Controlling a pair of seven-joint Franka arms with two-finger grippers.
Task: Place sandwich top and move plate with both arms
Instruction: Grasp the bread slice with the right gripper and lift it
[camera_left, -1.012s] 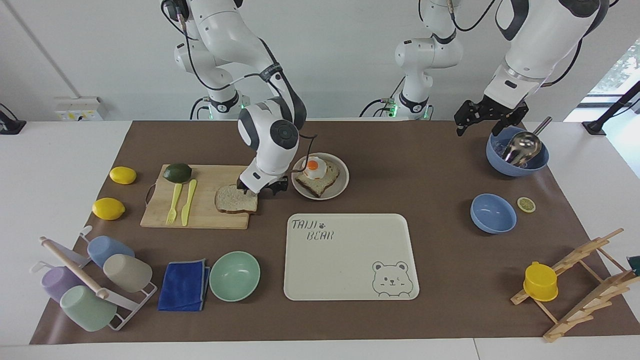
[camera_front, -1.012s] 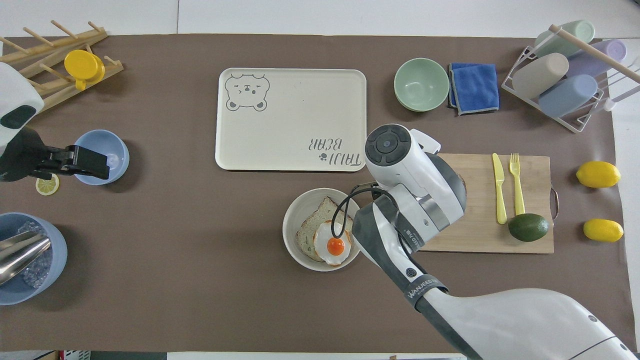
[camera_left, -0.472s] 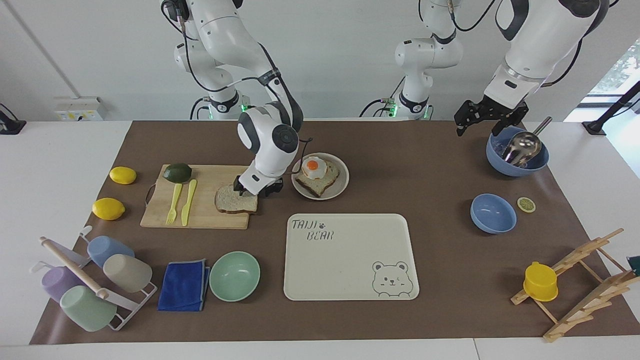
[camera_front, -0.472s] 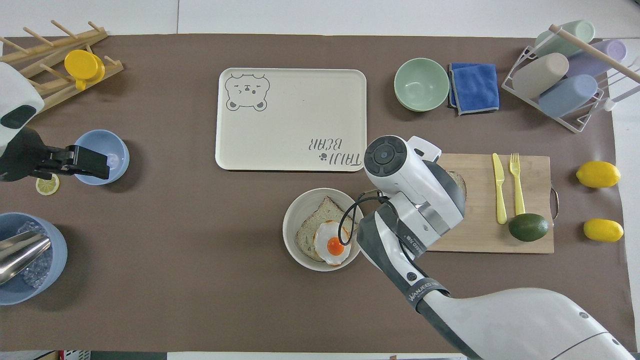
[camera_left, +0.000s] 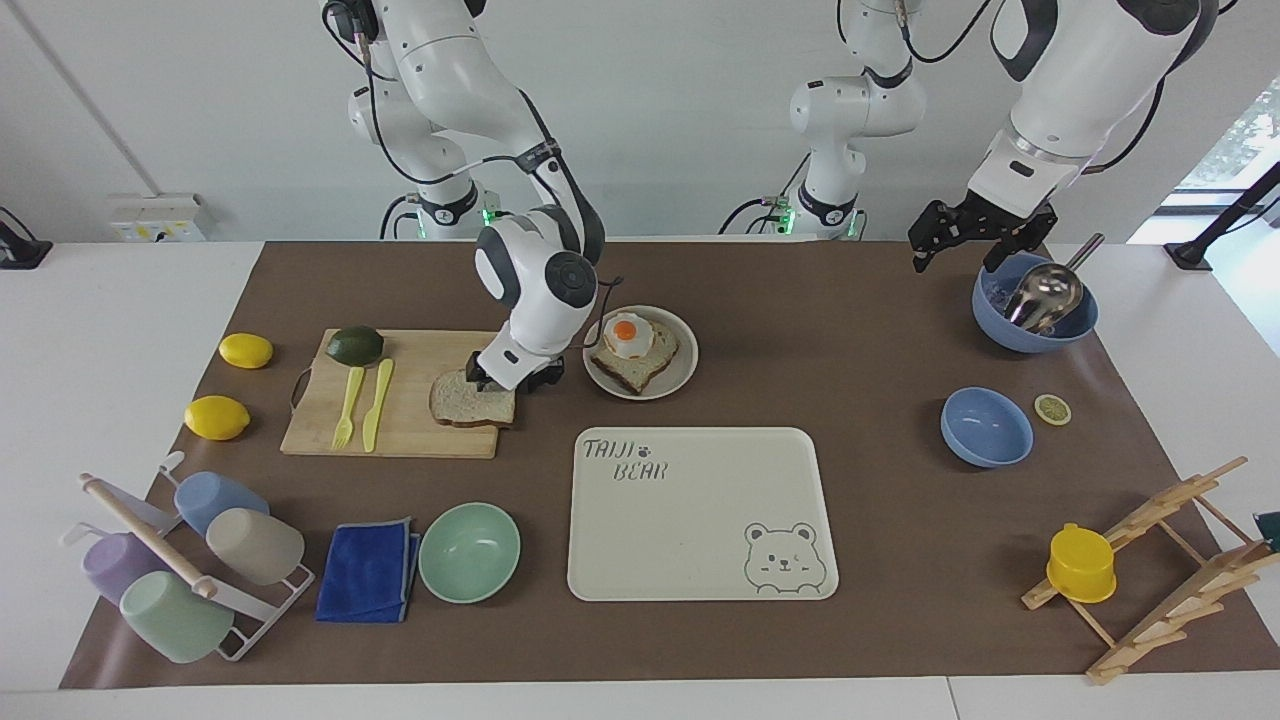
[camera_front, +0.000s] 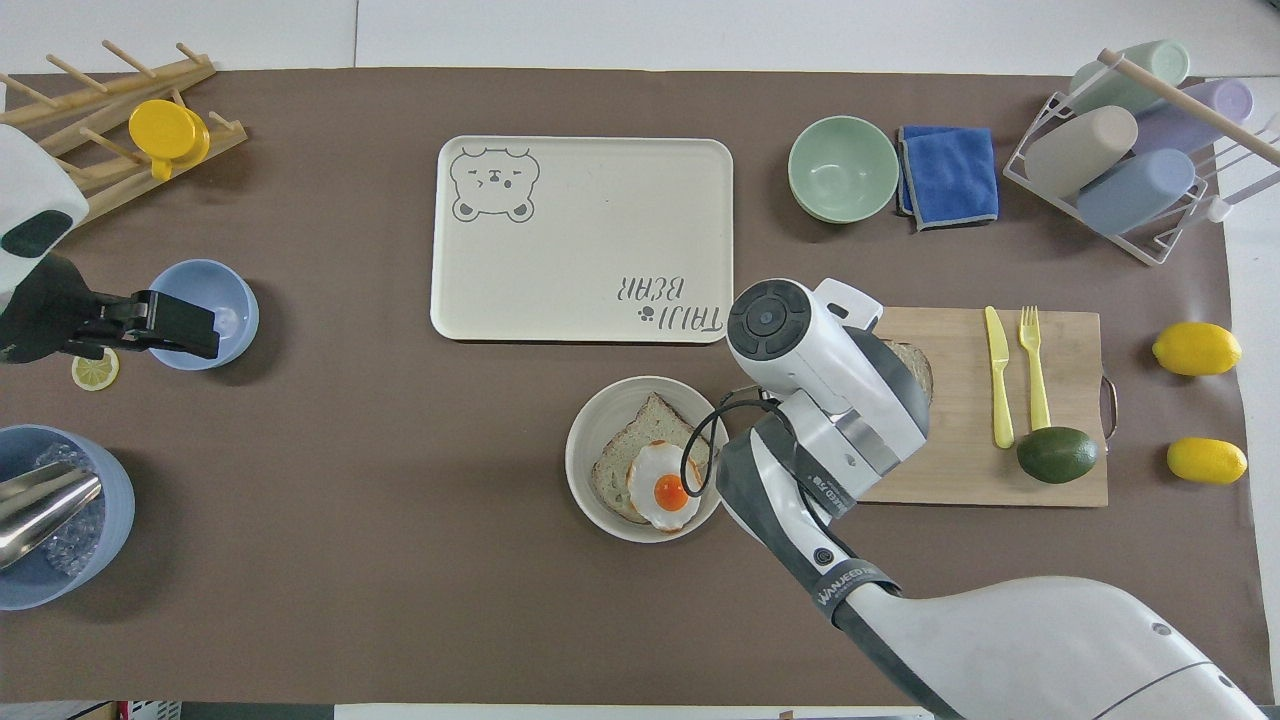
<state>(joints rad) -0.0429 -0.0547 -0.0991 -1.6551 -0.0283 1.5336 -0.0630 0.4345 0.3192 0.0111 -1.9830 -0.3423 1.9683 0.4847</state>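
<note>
On the wooden cutting board (camera_left: 400, 395), at its end toward the plate (camera_left: 683, 372), lies the sandwich top (camera_left: 468, 402), a plain slice of brown bread flat on the wood. The right gripper (camera_left: 512, 381) is down at the slice's edge nearest the robots; a second ago it stood slightly higher and nearer the plate, and it has since sunk and shifted onto the bread's corner. Its jaws have begun to narrow from their widest, yet whether they already grip the slice cannot be told, since the wrist hides the fingertips in the overhead view and the fingers merge with the crust in the facing view. The bread itself has not moved. The plate sits just beside the board, toward the left arm's end of the table, carrying the slice with the fried egg (camera_left: 628, 335). The left gripper (camera_left: 975, 240) hangs with jaws fully apart and empty, well away from the board over the small empty blue bowl, unchanged from before; that arm waits.
</note>
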